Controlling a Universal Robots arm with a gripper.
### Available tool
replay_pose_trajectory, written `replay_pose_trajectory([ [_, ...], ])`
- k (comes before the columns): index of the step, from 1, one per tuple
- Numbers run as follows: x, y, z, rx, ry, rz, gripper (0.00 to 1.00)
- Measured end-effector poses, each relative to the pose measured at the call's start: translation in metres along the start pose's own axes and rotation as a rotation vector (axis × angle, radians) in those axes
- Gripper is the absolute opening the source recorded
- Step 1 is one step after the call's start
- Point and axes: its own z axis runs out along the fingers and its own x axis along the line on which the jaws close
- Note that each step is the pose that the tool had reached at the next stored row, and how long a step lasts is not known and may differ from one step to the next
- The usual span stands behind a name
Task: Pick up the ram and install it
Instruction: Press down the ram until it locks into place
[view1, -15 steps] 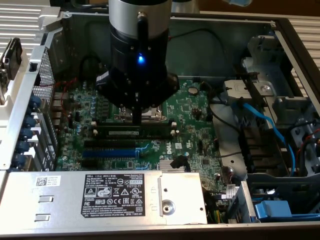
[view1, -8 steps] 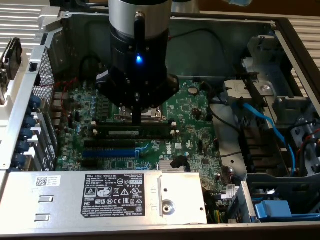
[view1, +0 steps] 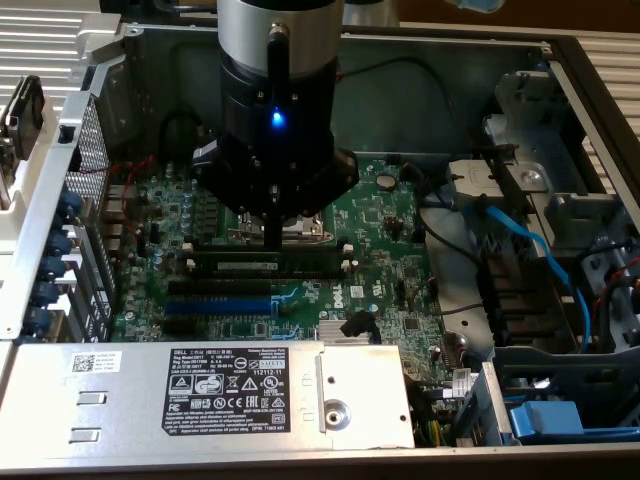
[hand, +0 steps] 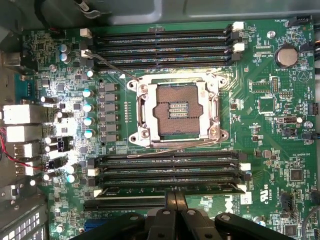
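The tool is hanging over the motherboard inside the open computer case, its fingers pressed together and pinching nothing that can be made out. The fingertips are resting right at the ram, which is lying in the slot of the lower bank farthest from the processor socket, between white end clips. In the exterior view the ram is showing its pale label just below the tool. The stick is looking light, stiff and thin, and likely fragile: its top edge near the middle is seeming the safest place to hold or press, keeping clear of chips and contacts.
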Motion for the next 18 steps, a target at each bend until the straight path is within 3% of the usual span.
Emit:
replay_pose_trajectory([
  [18,-0.0002,-0.0001,0.0,-0.0008,0.0004,0.036,0.1],
])
